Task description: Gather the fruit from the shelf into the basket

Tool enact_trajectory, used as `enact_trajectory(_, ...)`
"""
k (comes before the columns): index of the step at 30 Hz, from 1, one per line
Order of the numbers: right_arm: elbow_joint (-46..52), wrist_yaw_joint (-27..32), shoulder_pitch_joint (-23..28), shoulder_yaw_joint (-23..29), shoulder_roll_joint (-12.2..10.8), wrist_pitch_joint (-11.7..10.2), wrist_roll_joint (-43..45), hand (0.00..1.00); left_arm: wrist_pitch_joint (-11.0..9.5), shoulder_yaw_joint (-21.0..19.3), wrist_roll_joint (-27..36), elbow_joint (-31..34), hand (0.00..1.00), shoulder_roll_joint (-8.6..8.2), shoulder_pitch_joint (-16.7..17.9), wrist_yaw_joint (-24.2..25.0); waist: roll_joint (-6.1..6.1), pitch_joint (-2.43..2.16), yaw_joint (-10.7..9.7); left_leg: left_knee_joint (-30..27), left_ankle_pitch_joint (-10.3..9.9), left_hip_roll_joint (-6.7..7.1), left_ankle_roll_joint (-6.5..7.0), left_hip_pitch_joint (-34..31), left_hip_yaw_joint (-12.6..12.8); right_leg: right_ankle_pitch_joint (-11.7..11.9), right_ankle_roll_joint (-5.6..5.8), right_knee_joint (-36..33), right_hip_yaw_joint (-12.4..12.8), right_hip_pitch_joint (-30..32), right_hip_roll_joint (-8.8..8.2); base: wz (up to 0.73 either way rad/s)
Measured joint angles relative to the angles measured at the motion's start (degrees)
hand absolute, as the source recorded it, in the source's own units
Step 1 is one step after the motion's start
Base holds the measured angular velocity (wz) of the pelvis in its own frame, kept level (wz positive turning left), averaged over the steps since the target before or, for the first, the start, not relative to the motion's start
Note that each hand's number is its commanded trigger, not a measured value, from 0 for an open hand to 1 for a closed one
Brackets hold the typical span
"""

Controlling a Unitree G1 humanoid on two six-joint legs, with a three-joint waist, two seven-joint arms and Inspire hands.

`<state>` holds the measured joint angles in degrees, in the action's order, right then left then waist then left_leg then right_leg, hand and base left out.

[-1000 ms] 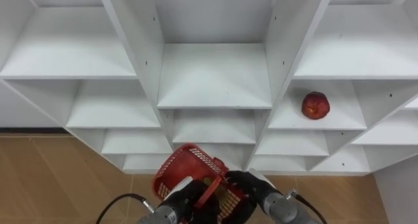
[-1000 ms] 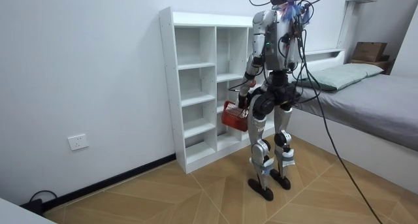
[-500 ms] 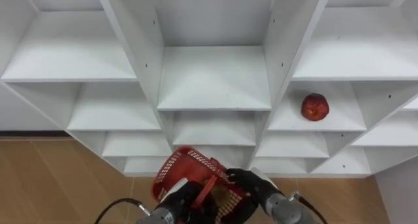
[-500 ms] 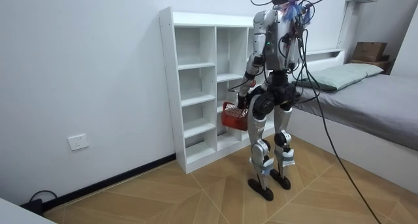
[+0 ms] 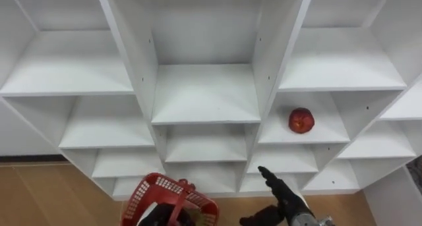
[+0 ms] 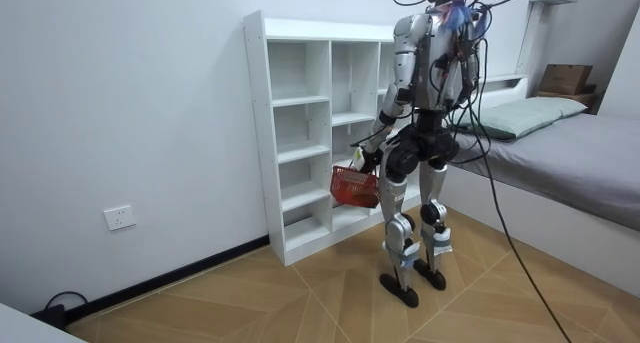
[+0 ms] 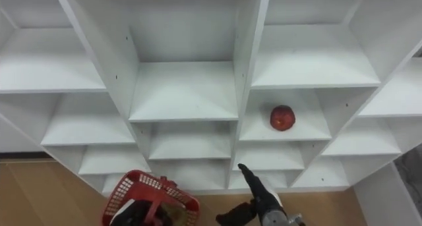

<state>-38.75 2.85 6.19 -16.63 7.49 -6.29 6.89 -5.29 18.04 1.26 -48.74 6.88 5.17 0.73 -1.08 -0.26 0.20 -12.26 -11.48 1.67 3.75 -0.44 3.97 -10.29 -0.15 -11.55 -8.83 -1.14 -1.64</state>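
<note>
A red round fruit (image 5: pixel 301 120) (image 7: pixel 282 118) lies on a shelf in the right column of the white closet (image 5: pixel 204 94) (image 6: pixel 300 133). I stand right in front of the closet. My left hand (image 5: pixel 160 217) is curled round the handle of a red mesh basket (image 5: pixel 158 183) (image 7: pixel 142 180) (image 6: pixel 355 186), held low at the left. My right hand (image 5: pixel 280 194) (image 7: pixel 257 190) is open, its fingers straight and pointing up at the shelves. It is below and a little left of the fruit, apart from it. What lies in the basket is hard to tell.
The other closet compartments hold nothing. A bed (image 6: pixel 560 153) stands behind me at the room view's right. Wooden floor (image 6: pixel 250 303) runs below the closet, and a wall socket (image 6: pixel 118 218) sits at the room view's left.
My right hand has come out of the basket and stretched up toward the shelves. The basket has swung to the left and lower. The head camera has shifted.
</note>
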Motion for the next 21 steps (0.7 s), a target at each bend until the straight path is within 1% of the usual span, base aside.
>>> enact_trajectory(2,4.1,1.0,1.7,0.1,0.3,0.0,-1.5,0.00,0.0,-0.2,3.6,0.0,1.00,0.37,0.4,-0.8,0.09,0.12,0.1,0.5,0.0,-0.06,-0.03,0.6,0.7,0.0,-0.02,0.0,0.9,-0.1,0.12,-0.20)
enact_trajectory(3,5.1,1.3,2.0,0.1,0.3,0.0,-2.0,0.00,0.0,-0.4,4.2,0.0,1.00,0.37,0.5,-1.2,0.12,0.19,0.0,0.6,0.0,-0.04,-0.04,0.9,0.8,0.0,-0.02,-0.1,1.1,-0.3,0.11,-0.11)
enact_trajectory(4,7.4,1.5,2.7,0.6,0.3,0.0,-2.3,0.00,0.0,-1.2,5.4,0.0,1.00,0.24,0.9,-1.8,0.17,0.52,-0.4,0.7,0.0,-0.04,-0.03,1.5,0.9,0.0,-0.01,-0.1,1.3,-0.7,0.14,-0.05)
enact_trajectory(5,9.8,2.0,3.4,1.3,0.2,0.0,-2.4,0.00,0.0,-1.6,6.2,-0.2,1.00,0.29,1.0,-2.1,0.23,0.70,-0.9,1.0,0.0,-0.01,-0.03,1.8,0.9,0.0,0.00,-0.1,1.4,-1.0,0.15,0.00)
enact_trajectory(8,13.9,4.7,4.0,2.9,-0.1,-0.2,-2.5,0.00,0.0,-2.4,7.2,-0.4,1.00,0.42,1.4,-2.8,0.39,0.78,-1.6,1.2,0.0,0.02,-0.01,2.0,1.0,0.0,0.00,-0.1,1.6,-1.0,0.18,0.00)
enact_trajectory(11,16.8,7.0,4.7,3.7,-0.3,-0.3,-2.3,0.00,-0.1,-3.0,7.3,-0.1,1.00,0.37,2.1,-3.0,0.38,0.76,-1.8,1.4,0.0,-0.01,-0.02,2.1,1.0,0.0,0.01,0.0,1.6,-1.0,0.22,0.00)
enact_trajectory(13,19.1,9.7,5.1,4.7,-0.4,-0.9,-2.3,0.00,-0.1,-3.5,7.3,-0.1,1.00,0.27,2.3,-3.1,0.33,0.76,-1.9,1.4,0.0,-0.02,-0.03,2.1,1.0,0.0,0.01,0.0,1.6,-1.0,0.23,0.00)
enact_trajectory(16,19.7,12.4,5.4,5.1,-0.3,-2.4,-3.2,0.00,-0.1,-4.4,7.2,-0.2,1.00,0.29,2.3,-3.6,0.20,0.69,-2.0,1.5,0.0,-0.02,-0.03,2.2,1.0,0.0,0.01,0.0,1.3,-1.0,0.21,0.00)
enact_trajectory(21,19.4,15.0,5.4,6.7,-0.3,-2.5,-4.6,0.00,-0.1,-6.8,7.0,-0.3,1.00,0.29,2.3,-4.0,0.03,0.76,-1.9,1.6,0.0,-0.01,-0.03,2.2,1.0,0.0,0.02,0.0,0.9,-1.0,0.16,0.00)
